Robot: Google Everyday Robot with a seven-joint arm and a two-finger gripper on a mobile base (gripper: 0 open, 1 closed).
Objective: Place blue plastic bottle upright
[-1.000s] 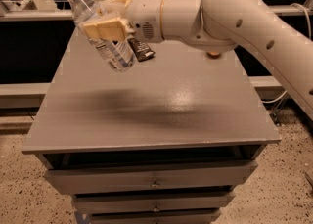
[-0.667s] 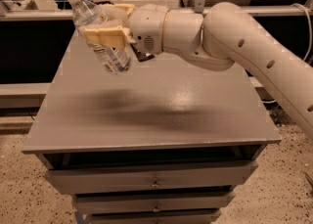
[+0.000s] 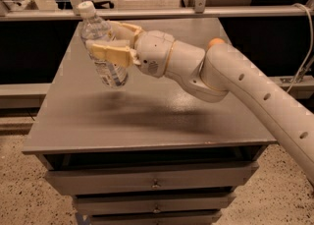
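Far left first: the blue plastic bottle (image 3: 93, 26) is up in the air over the back-left part of the grey table top (image 3: 147, 116), white cap on top. Its long axis is close to vertical but not quite, with the cap leaning left and the base kicked out to the right. The base looks clear of the surface, going by the shadow under it, though I can't be totally sure from this angle.

The gripper (image 3: 104, 38) comes in from the right and is pinching the bottle around its middle, one finger in front and one behind. So my guess is the next bit needs a small straightening tilt, then straight down.

Further right, an orange ball (image 3: 216, 42) peeks out behind the arm (image 3: 255, 101).
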